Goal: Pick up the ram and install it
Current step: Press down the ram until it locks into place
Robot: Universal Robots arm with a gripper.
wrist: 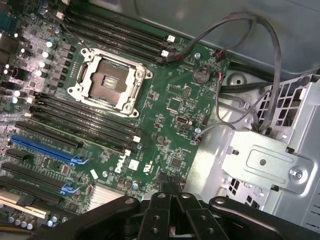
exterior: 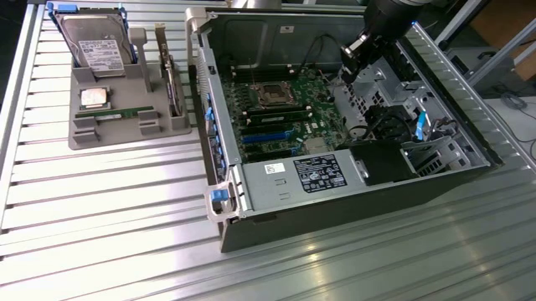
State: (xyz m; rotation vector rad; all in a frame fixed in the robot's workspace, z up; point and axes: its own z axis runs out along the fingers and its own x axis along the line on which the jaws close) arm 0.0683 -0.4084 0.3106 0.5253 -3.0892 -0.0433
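Far from the gripper, across the case wall toward the exterior view's left, the ram is lying flat in a slot of the grey holder. Nothing is touching it. A silver processor is sitting just beside it on the same holder, and a hard drive is standing upright in the holder's far end. A card is standing on edge along the holder's side nearest the case.

Gripper is hanging inside the open case, low over the motherboard near its edge by the metal drive cage. In the wrist view the gripper is showing its black linkages drawn in together at the centre, fingers appearing closed with nothing between them.

Below the gripper, the empty CPU socket is sitting among rows of black memory slots. One stick is already sitting in a slot beside the socket. Blue expansion slots are lying further along the board. Black cables are looping over the board's edge toward a silver bracket. A power supply is filling the case's near end.
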